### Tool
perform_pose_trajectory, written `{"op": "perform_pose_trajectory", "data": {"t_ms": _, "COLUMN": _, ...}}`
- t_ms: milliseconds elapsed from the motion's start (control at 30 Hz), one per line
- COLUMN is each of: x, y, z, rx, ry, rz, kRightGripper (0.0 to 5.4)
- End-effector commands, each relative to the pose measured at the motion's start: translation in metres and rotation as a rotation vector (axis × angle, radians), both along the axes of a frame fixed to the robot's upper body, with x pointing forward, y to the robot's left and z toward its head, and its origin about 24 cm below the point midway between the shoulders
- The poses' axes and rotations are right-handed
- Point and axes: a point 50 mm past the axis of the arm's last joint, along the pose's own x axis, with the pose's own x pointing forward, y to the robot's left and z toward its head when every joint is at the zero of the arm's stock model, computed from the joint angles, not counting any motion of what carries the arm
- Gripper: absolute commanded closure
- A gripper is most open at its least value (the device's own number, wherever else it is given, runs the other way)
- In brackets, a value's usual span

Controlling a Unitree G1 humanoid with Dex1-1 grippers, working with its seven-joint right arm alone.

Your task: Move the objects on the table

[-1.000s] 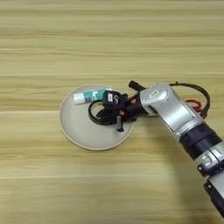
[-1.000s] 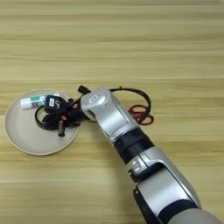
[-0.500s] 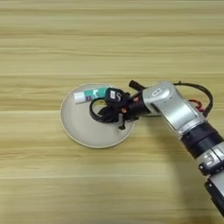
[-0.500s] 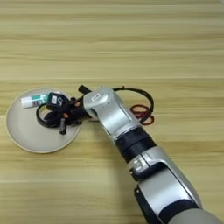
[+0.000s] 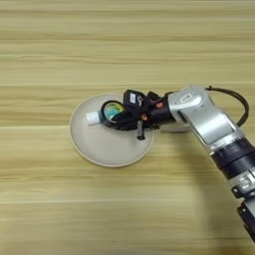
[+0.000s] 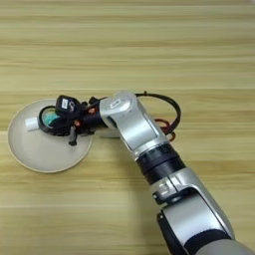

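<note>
Your table point(image 5: 60, 45) fills the view. Your right arm point(image 6: 134, 129) reaches in from the lower right, forearm slanting up and left over a beige plate point(image 5: 94, 147). On the plate lies the glue stick, with the tape ring point(image 5: 112, 110) held above it. Your end effector point(image 5: 124, 119) holds the ring; you cannot tell whether its fingers are parted.

A round beige plate point(image 6: 35, 154) lies on the tabletop point(image 6: 149, 45) at the left edge. The silver forearm point(image 6: 132, 122) enters from the bottom right and extends left over the plate. The gripper point(image 6: 59, 119) sits over the plate's upper part, at a black tape ring point(image 6: 49, 119). A green and white glue stick point(image 6: 33, 123) lies beneath the ring. A black cable point(image 6: 167, 102) loops behind the forearm.
</note>
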Motion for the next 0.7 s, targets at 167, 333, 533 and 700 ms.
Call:
{"op": "perform_pose_trajectory", "data": {"t_ms": 167, "x": 0.0126, "y": -0.0053, "z": 0.0431, "rx": 0.053, "ry": -0.17, "rz": -0.028, "kRightGripper": 4.87}}
{"op": "perform_pose_trajectory", "data": {"t_ms": 333, "x": 0.0132, "y": -0.0075, "z": 0.044, "rx": 0.055, "ry": -0.176, "rz": -0.036, "kRightGripper": 4.87}}
{"op": "perform_pose_trajectory", "data": {"t_ms": 533, "x": 0.0146, "y": -0.0101, "z": 0.0452, "rx": 0.054, "ry": -0.181, "rz": -0.048, "kRightGripper": 4.87}}
{"op": "perform_pose_trajectory", "data": {"t_ms": 700, "x": 0.0164, "y": -0.0118, "z": 0.0444, "rx": 0.05, "ry": -0.181, "rz": -0.059, "kRightGripper": 4.87}}
